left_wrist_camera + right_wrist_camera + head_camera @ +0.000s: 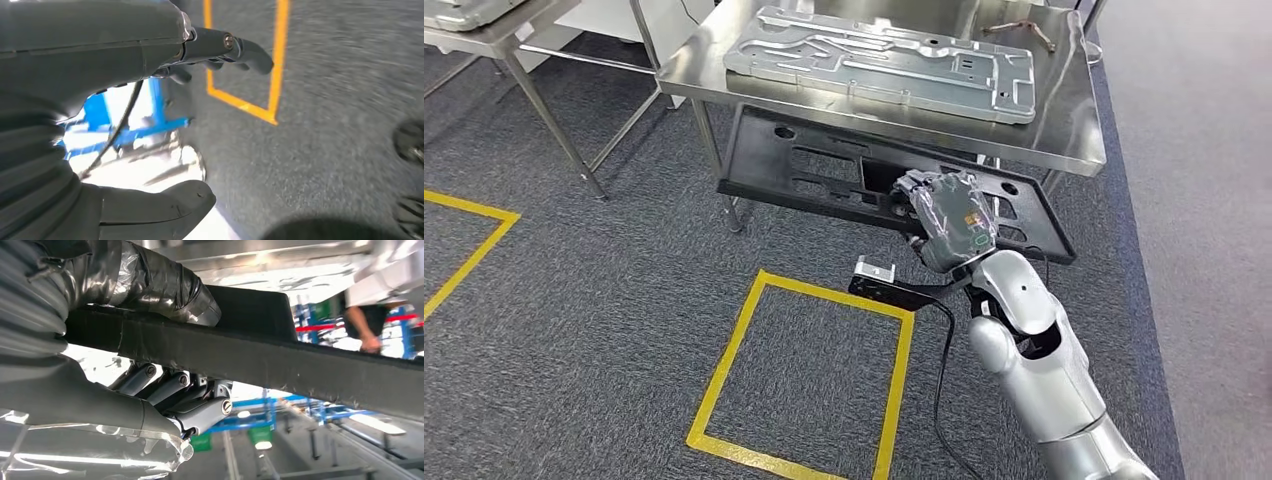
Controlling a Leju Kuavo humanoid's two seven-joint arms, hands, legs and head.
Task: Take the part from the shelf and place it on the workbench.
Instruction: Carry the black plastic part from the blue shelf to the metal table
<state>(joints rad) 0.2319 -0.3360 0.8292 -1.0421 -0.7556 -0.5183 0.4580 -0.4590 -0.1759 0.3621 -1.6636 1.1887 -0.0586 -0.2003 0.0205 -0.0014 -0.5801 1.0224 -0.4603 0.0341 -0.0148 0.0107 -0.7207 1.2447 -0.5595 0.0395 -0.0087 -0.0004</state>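
Note:
A flat black plastic part (824, 165) with cut-outs hangs tilted just below the front edge of the steel workbench (1064, 140). My right hand (949, 215) grips its near edge. In the right wrist view the thumb (165, 287) lies on one face of the black part (300, 360) and the fingers (185, 395) curl against the other. My left hand (150, 60) hangs over the carpet with its fingers (240, 47) extended and nothing in them.
A silver stamped metal panel (884, 60) lies on the workbench top, with a small brown object (1019, 30) behind it. A yellow taped square (809, 370) marks the grey carpet. Another steel table (499, 40) stands at the left. A person (365, 315) stands far off.

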